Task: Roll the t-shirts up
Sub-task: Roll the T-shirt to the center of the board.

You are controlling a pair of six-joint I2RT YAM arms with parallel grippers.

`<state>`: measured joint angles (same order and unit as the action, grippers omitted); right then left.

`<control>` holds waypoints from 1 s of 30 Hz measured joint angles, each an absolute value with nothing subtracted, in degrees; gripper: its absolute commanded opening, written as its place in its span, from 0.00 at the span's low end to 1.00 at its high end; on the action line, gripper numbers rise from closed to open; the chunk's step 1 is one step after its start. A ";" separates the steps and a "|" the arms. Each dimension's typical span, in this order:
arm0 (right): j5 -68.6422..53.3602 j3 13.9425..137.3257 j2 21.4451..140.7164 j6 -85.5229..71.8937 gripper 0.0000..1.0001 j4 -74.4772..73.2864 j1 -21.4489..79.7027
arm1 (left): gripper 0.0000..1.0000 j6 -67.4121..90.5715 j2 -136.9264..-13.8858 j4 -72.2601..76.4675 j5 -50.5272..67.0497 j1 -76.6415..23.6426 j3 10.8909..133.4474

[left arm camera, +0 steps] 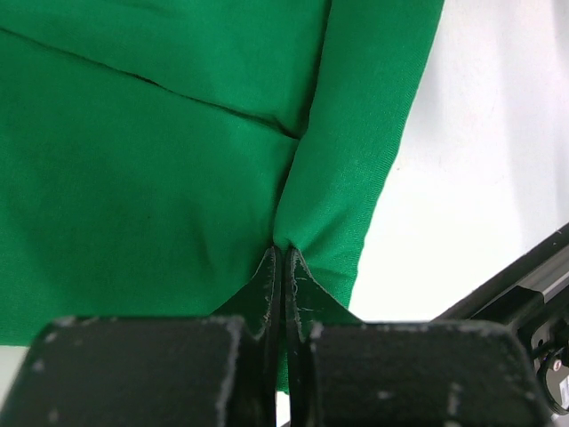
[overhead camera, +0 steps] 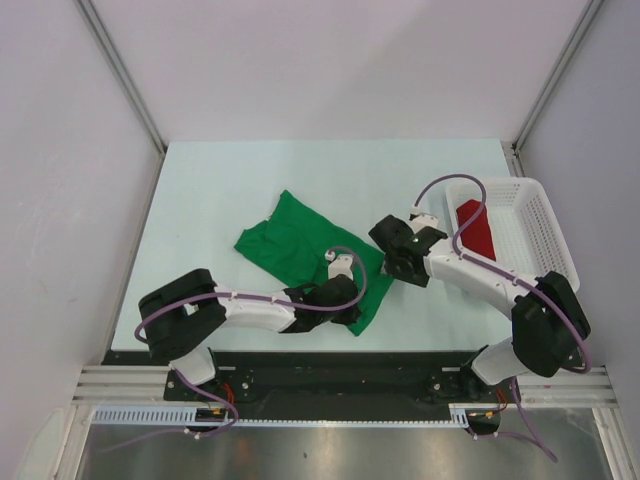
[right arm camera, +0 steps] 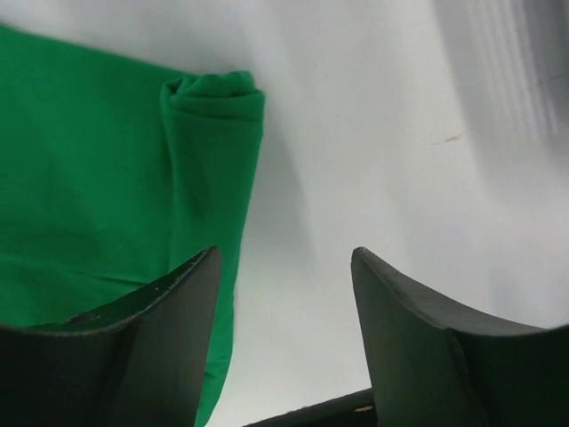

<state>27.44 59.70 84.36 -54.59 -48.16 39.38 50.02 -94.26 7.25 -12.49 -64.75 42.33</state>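
The green t-shirt (overhead camera: 295, 245) lies crumpled on the table's middle, and its near right edge is folded into a narrow strip (right arm camera: 213, 98). My left gripper (overhead camera: 352, 312) is at the shirt's near right corner. In the left wrist view it (left arm camera: 284, 256) is shut on a pinched fold of the green cloth (left arm camera: 178, 160). My right gripper (overhead camera: 385, 258) hovers just right of the shirt. Its jaws (right arm camera: 284, 258) are open over bare table, the left finger (right arm camera: 169, 311) above the green edge (right arm camera: 89, 178). The red t-shirt (overhead camera: 478, 228) lies in the basket.
The white mesh basket (overhead camera: 535, 235) stands at the table's right edge, behind my right arm. The table's black front rail (overhead camera: 330, 365) runs close in front of the left gripper. White walls enclose the table on three sides.
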 measured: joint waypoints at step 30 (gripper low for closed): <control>20.03 58.50 88.29 -52.62 0.51 -38.24 34.92 | 0.00 49.93 -94.28 6.68 -12.23 -64.03 42.54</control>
